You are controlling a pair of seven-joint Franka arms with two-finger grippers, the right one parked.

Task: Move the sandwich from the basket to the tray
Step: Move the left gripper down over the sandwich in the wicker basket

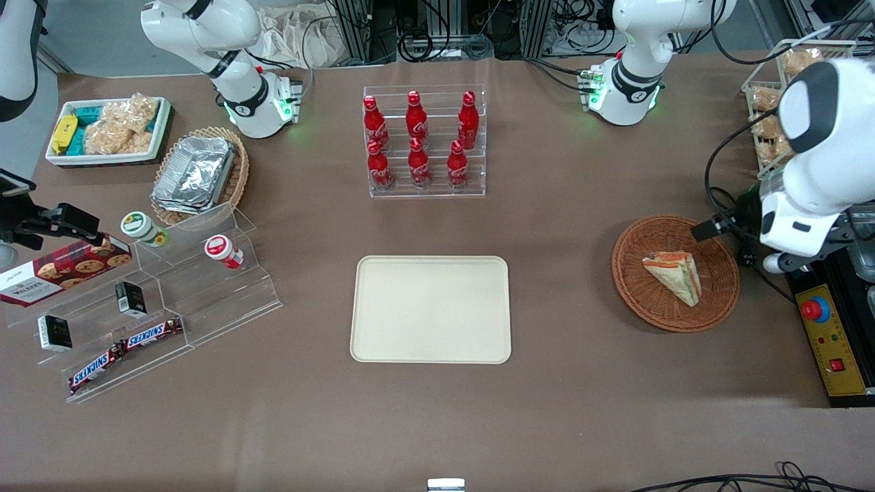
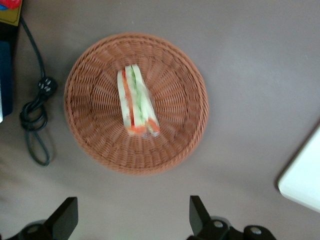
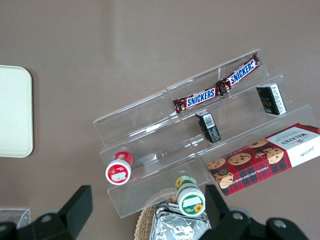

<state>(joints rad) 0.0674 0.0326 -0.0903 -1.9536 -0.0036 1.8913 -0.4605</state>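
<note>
The hand (image 2: pixel 131 220) hangs above the surface (image 2: pixel 250 75) just outside the basket's rim, its two fingers spread wide and holding nothing. The sandwich (image 2: pixel 136 101) lies in the middle of the basket (image 2: pixel 85 120), a thin wedge standing on edge with pale bread and orange and green layers showing, sealed in clear wrap. That slick film could slip between the fingers, and soft bread may squash or tip if pinched off-centre. The basket is round, shallow, ridged wicker; a finger could catch its weave or rim and drag it. The tray (image 1: pixel 431 309), smooth cream with a low rim, lies well apart toward the parked arm.
</note>
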